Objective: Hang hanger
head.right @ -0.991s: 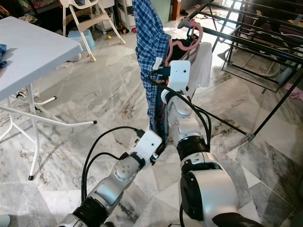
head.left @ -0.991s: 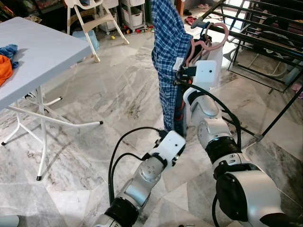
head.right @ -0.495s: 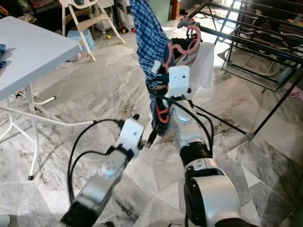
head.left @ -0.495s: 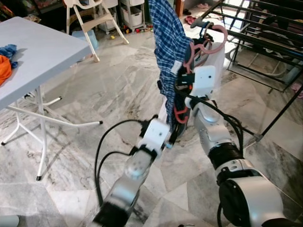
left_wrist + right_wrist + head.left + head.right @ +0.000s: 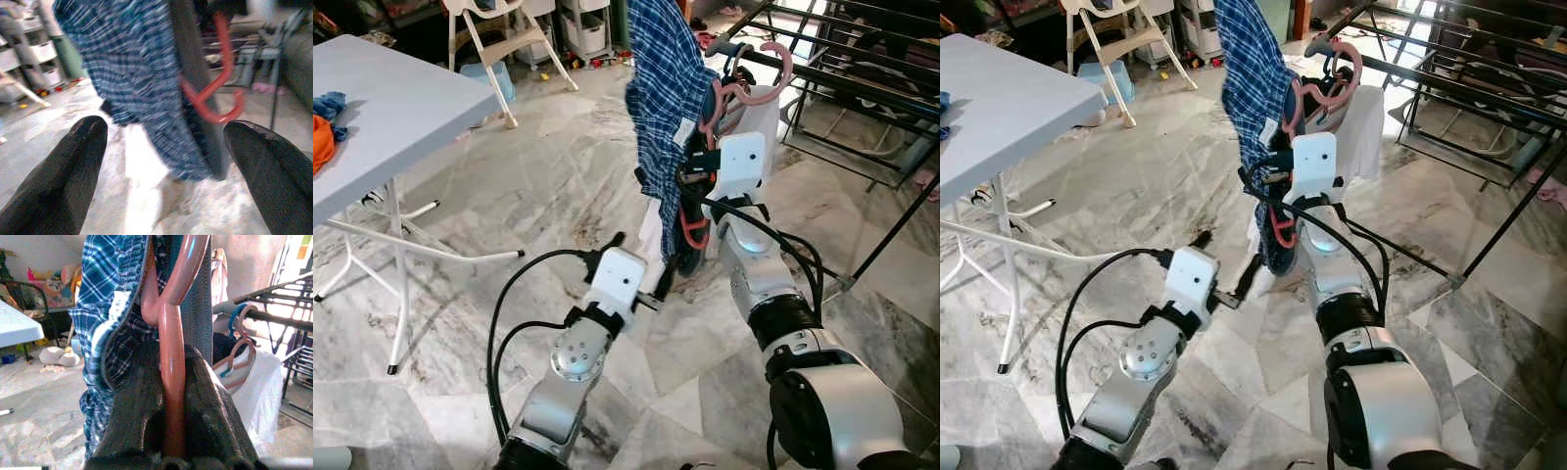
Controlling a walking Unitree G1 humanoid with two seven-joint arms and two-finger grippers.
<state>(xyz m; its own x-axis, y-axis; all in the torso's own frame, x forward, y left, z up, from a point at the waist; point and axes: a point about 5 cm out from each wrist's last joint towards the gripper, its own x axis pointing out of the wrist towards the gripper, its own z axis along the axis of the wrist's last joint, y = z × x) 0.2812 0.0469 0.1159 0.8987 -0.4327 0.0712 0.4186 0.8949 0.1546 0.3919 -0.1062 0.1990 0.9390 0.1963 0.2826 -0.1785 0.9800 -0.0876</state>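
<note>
A blue plaid shirt (image 5: 664, 88) on a salmon-pink hanger (image 5: 171, 357) is held up by the right gripper (image 5: 168, 396), whose two black fingers are clamped on the hanger's stem, as seen in the right wrist view. The garment is carried above the marble floor (image 5: 509, 186), close to the dark rail of a drying rack (image 5: 822, 69) where a white shirt (image 5: 1363, 127) already hangs from another pink hanger (image 5: 759, 83). The step in hand appears to be the carry toward the rail; the hanger is not yet hooked on. In the left wrist view a red end of the hanger is seen low beside the cloth, its curve opening upward, so the hanger seems to be held with its long axis roughly vertical and the hook end up, though this is blurred. The left gripper (image 5: 166, 161) is held below the shirt's hem with its fingers spread wide and nothing between them. Next, the hook would probably need to be lifted over the rail beside the white shirt. A grey table (image 5: 401, 108) stands to the left.
</note>
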